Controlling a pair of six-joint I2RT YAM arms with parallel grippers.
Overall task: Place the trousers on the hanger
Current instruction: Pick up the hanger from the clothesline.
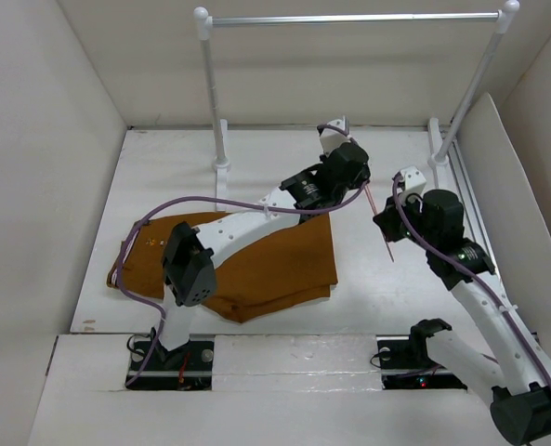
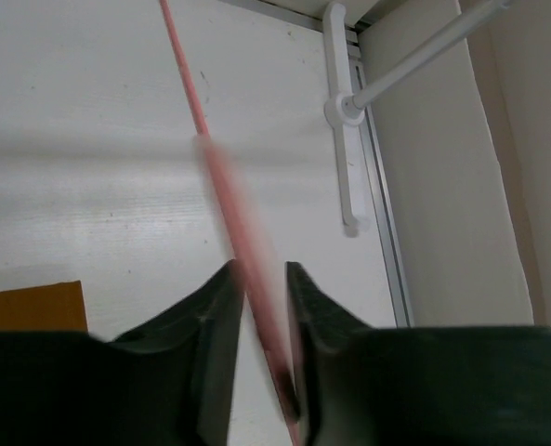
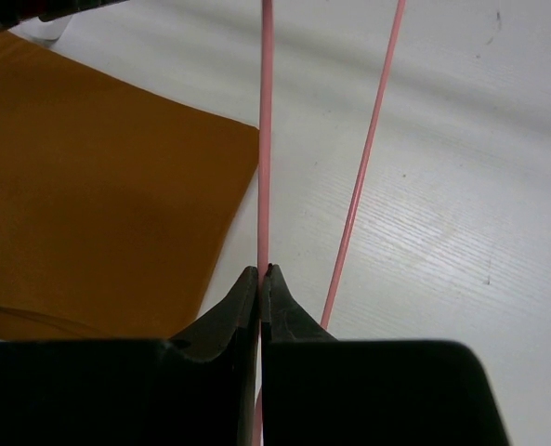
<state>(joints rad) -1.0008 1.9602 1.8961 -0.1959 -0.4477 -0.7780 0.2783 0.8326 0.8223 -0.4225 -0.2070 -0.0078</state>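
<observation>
Left arm reaches toward the desk's far edge, its hand (image 2: pixel 261 325) nearly closed. Right hand (image 3: pixel 263 288) is pinched tight, near the right edge.

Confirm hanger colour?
Pale pink. The hanger shows best in the right wrist view, its thin wire pinched in the right gripper.

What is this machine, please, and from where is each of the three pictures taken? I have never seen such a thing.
You see two robot arms fixed at the near edge of a white table. One picture looks down from above. The other two come from small cameras on each wrist, so the dark jaws fill the bottom.

The folded brown trousers lie flat on the table. Behind stands a silver rail.

The right gripper is shut on the thin pink hanger. The left gripper has the hanger's wire between its jaws, though a narrow gap shows.
</observation>
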